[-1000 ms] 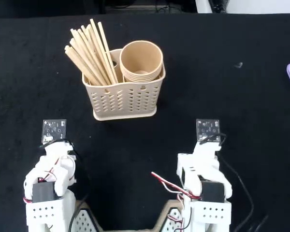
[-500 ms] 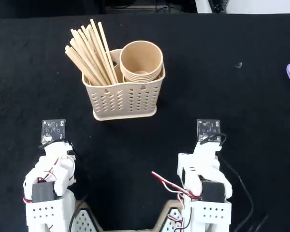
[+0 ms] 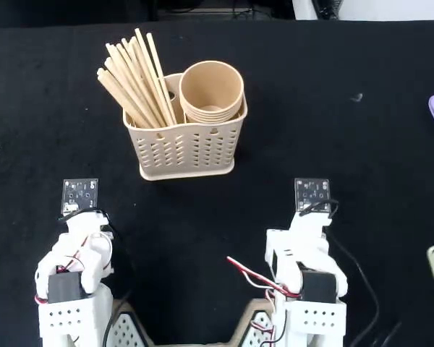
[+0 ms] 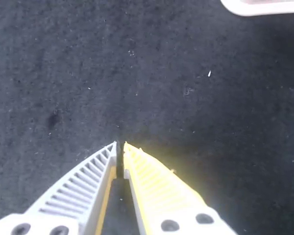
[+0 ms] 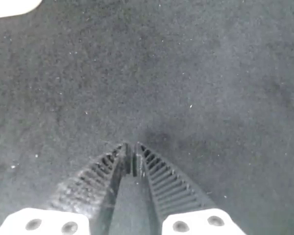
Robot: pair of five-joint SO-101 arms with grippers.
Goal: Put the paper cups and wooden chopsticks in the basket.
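Folded low in the frame with left hand [image 4: 120, 147] and right hand [image 5: 131, 147] pinched shut on nothing, well apart from the upper-left basket [image 3: 184, 148] already holding the paper cups [image 3: 211, 90] and leaning chopsticks [image 3: 134, 72]; seemingly finished, so best kept clear of jostling it.

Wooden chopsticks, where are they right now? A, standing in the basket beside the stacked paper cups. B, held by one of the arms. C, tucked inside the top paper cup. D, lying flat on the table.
A: in the high view the wooden chopsticks stand leaning as a bundle in the basket, next to the stacked paper cups in the same basket.
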